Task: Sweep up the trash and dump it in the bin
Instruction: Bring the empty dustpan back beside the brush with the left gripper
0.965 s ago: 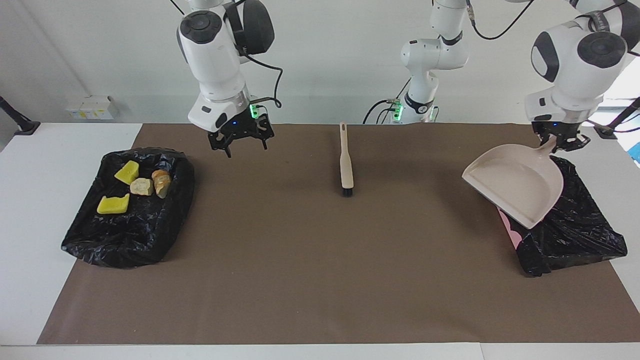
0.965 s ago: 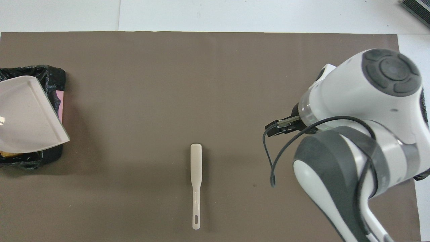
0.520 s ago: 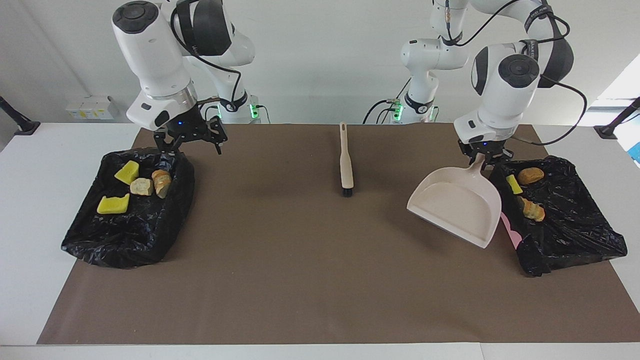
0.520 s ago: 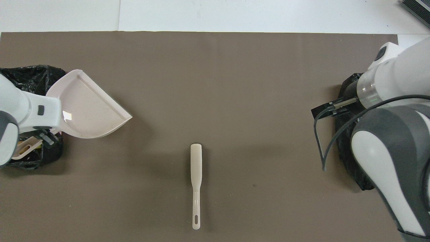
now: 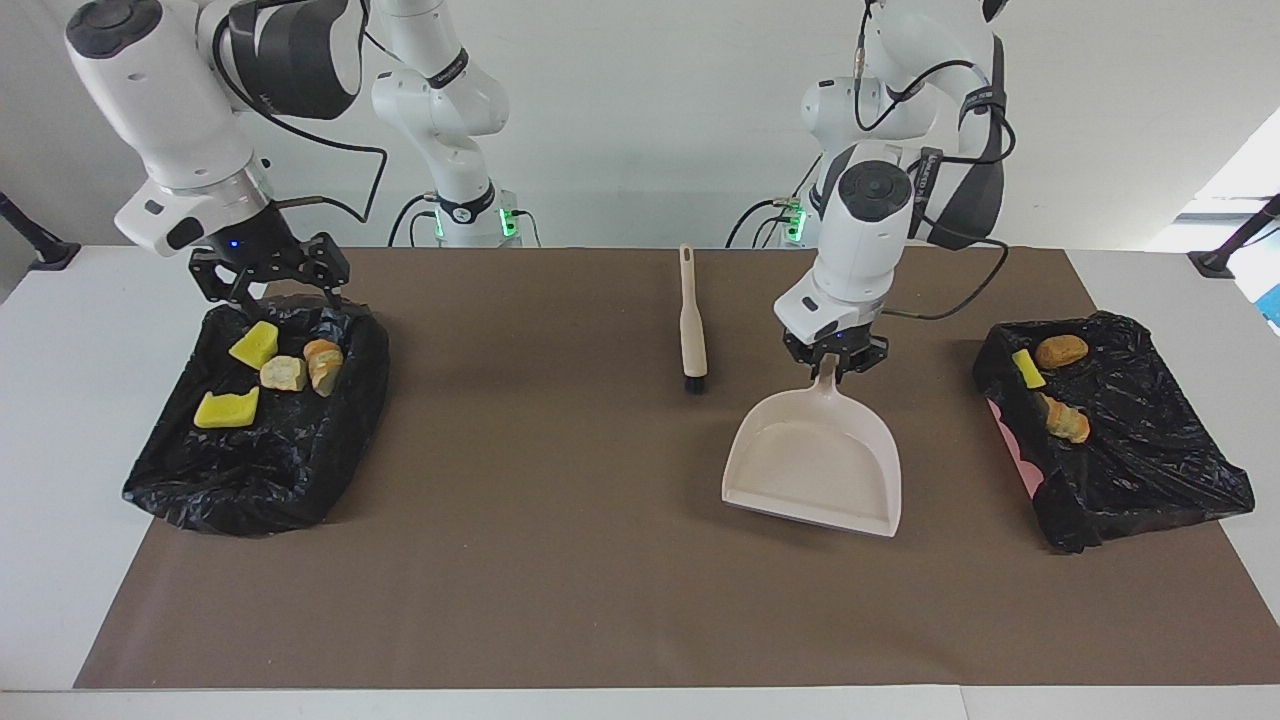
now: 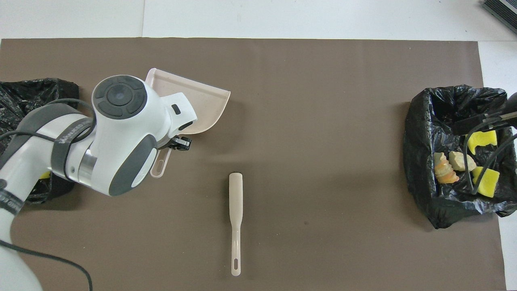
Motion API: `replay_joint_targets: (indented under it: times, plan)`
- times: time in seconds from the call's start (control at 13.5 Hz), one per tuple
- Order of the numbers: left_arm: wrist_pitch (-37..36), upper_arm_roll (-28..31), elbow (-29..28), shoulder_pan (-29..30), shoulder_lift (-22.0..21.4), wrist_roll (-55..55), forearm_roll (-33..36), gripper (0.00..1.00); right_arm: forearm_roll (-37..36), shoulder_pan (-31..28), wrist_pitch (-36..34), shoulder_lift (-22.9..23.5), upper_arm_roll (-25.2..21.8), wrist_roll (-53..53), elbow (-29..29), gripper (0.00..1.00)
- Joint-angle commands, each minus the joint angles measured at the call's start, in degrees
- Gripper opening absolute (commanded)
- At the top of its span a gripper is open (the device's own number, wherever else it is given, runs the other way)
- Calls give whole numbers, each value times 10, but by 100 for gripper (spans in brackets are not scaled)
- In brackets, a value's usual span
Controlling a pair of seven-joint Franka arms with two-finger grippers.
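My left gripper [image 5: 830, 364] is shut on the handle of the beige dustpan [image 5: 815, 465], which it holds low over the middle of the brown mat, mouth away from the robots. In the overhead view the left arm covers part of the dustpan [image 6: 200, 97]. The beige brush [image 5: 692, 320] lies on the mat nearer the robots, beside the dustpan. My right gripper [image 5: 270, 293] hangs open over the black-bagged bin [image 5: 260, 470] at the right arm's end. Trash lies in it: yellow sponge pieces [image 5: 254, 343] and bread chunks [image 5: 284, 373].
A second black-bagged bin [image 5: 1150, 470] stands at the left arm's end and holds a yellow sponge [image 5: 1026, 367] and bread pieces [image 5: 1061, 350]. The brown mat [image 5: 560, 560] covers most of the white table.
My left arm has carried the dustpan from over the bin at its end to the middle of the mat. The right gripper has swung out toward its end, over the other bin.
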Motion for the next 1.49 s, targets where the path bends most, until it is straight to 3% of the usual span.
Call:
replay_joint_targets:
  times: [0.0, 0.22, 0.37, 0.67, 1.41]
  plan:
    - [-6, -8, 99, -27, 78, -91, -4, 0, -5, 6, -26, -6, 11, 51, 4, 100]
    - [1, -8, 168, -59, 133, -163, 14, 0, 4, 7, -75, -7, 18, 113, 26, 100]
    - [12, -9, 181, -69, 143, -187, 22, 0, 7, 7, -106, -8, 38, 121, 44, 100]
    - [36, -10, 181, -83, 167, -187, 22, 0, 6, 6, -107, -52, 41, 116, 10, 100]
    - [90, -12, 111, -83, 157, -189, 11, 0, 5, 6, -106, -49, 44, 114, 15, 100]
